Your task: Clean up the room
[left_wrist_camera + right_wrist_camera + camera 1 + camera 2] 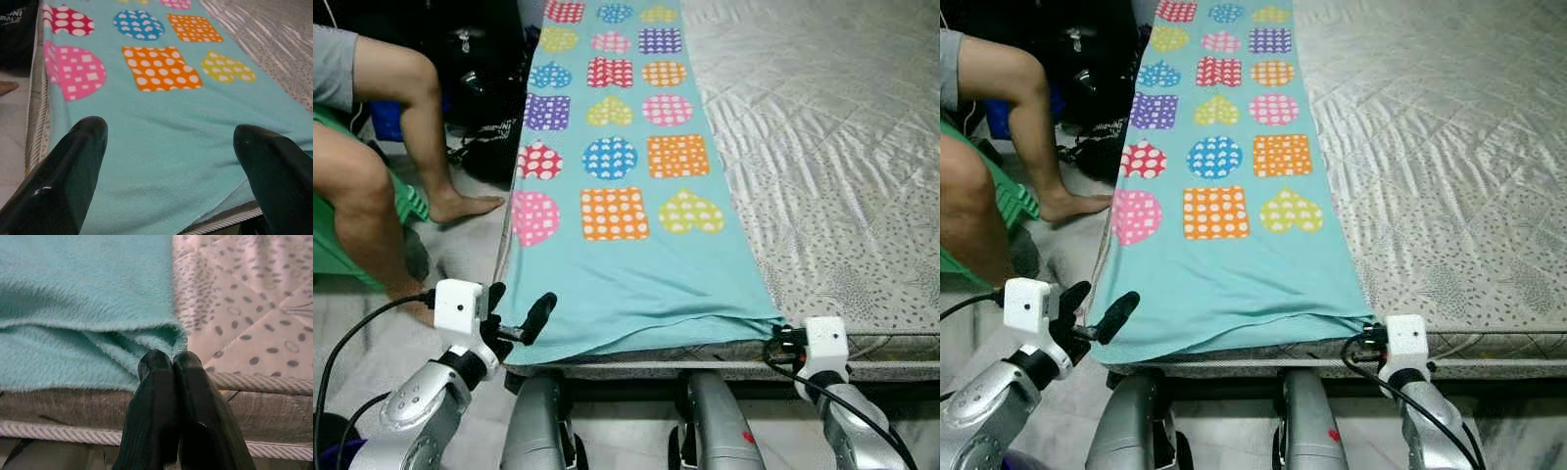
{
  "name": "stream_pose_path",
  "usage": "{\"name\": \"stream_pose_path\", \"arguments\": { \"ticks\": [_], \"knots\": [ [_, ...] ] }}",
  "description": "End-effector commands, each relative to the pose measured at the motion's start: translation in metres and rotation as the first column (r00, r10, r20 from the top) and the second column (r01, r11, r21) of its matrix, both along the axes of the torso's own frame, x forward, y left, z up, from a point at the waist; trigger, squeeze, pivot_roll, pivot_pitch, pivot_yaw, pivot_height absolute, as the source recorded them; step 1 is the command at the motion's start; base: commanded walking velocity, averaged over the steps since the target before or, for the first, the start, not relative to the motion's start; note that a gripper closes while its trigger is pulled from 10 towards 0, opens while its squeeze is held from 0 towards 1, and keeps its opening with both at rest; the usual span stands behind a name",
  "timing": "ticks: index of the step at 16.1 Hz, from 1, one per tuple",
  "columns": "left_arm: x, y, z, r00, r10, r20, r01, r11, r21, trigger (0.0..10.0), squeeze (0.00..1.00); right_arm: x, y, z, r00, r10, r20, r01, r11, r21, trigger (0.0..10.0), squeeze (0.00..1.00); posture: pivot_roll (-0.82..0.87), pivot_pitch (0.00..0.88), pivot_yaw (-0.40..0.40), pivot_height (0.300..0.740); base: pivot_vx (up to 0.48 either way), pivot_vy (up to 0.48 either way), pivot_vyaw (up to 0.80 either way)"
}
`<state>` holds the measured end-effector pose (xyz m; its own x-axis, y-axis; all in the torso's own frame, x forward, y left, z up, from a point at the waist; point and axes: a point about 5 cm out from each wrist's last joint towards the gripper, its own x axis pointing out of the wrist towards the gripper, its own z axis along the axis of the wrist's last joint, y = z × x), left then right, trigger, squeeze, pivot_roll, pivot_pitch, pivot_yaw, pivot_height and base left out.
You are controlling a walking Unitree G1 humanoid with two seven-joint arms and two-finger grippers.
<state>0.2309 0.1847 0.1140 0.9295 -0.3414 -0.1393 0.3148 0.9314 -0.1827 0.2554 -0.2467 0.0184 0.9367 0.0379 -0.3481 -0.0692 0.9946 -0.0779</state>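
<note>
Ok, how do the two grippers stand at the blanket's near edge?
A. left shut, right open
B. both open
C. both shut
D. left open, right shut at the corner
D: the left gripper has jaws spread over the blanket; the right gripper is shut at its corner.

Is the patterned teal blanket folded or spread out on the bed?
Folded lengthwise: the teal blanket lies as a narrow strip along the mattress, with doubled layers at its near corner by the right gripper.

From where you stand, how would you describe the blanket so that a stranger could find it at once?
Look at the mattress with its pale quilted cover. Along its left side, nearest the seated person, lies a long turquoise blanket. Unlike the grey spotted cover beside it, it carries rows of bright dotted hearts, circles and squares.
</note>
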Motion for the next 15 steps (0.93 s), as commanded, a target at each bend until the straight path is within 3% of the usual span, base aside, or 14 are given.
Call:
{"name": "stream_pose_path", "arguments": {
  "ticks": [1, 3, 5, 7, 9, 11, 13, 14, 15],
  "knots": [
    [-0.002, 0.004, -0.005, 0.999, 0.009, -0.031, -0.009, 1.000, 0.009, 10.0, 0.00, -0.006, -0.002, -0.007, 0.999, 0.004, -0.051, -0.005, 1.000, -0.020, 10.0, 1.00, 0.07, 0.173, 0.046, 0.587, 0.000, 0.000, 0.00],
    [-0.002, 0.003, -0.006, 0.999, 0.007, -0.035, -0.007, 1.000, 0.007, 10.0, 0.00, -0.005, -0.006, -0.009, 0.994, 0.011, -0.112, -0.028, 0.988, -0.152, 10.0, 1.00, 0.07, 0.173, 0.042, 0.587, 0.000, 0.000, 0.00],
    [-0.004, 0.004, -0.006, 0.999, 0.010, -0.038, -0.009, 1.000, 0.005, 10.0, 0.00, -0.002, -0.021, -0.005, 0.987, -0.060, -0.149, 0.020, 0.966, -0.257, 10.0, 1.00, 0.06, 0.173, 0.039, 0.587, 0.000, 0.000, 0.00],
    [-0.004, 0.004, -0.007, 0.999, 0.012, -0.039, -0.012, 1.000, 0.003, 10.0, 0.00, 0.005, -0.023, 0.007, 0.992, -0.080, -0.102, 0.053, 0.969, -0.241, 10.0, 1.00, 0.06, 0.173, 0.036, 0.587, 0.000, 0.000, 0.00],
    [-0.003, 0.004, -0.006, 0.999, 0.014, -0.035, -0.014, 1.000, -0.001, 10.0, 0.00, 0.009, -0.007, 0.027, 1.000, -0.009, -0.015, 0.007, 0.990, -0.140, 10.0, 1.00, 0.06, 0.173, 0.036, 0.587, 0.000, 0.000, 0.00],
    [-0.003, 0.004, -0.006, 0.999, 0.013, -0.035, -0.014, 1.000, -0.007, 10.0, 0.00, 0.002, 0.002, 0.037, 0.998, 0.059, 0.016, -0.058, 0.997, -0.055, 10.0, 1.00, 0.04, 0.175, 0.034, 0.587, 0.000, 0.000, 0.00],
    [-0.002, 0.003, -0.007, 0.999, 0.009, -0.040, -0.010, 1.000, -0.026, 10.0, 0.00, -0.011, 0.001, 0.040, 0.997, 0.079, -0.010, -0.077, 0.990, 0.115, 10.0, 1.00, 0.03, 0.177, 0.038, 0.587, 0.000, 0.000, 0.00],
    [-0.002, 0.003, -0.007, 0.999, 0.008, -0.041, -0.009, 1.000, -0.029, 10.0, 0.00, -0.013, 0.000, 0.039, 0.997, 0.077, -0.015, -0.075, 0.988, 0.137, 10.0, 1.00, 0.03, 0.177, 0.039, 0.587, 0.000, 0.000, 0.00],
    [-0.001, 0.002, -0.007, 0.999, 0.003, -0.043, -0.004, 0.999, -0.039, 10.0, 0.00, -0.019, 0.007, 0.037, 0.991, 0.118, -0.071, -0.094, 0.956, 0.278, 10.0, 1.00, 0.02, 0.178, 0.040, 0.587, 0.000, 0.000, 0.00]
  ]
}}
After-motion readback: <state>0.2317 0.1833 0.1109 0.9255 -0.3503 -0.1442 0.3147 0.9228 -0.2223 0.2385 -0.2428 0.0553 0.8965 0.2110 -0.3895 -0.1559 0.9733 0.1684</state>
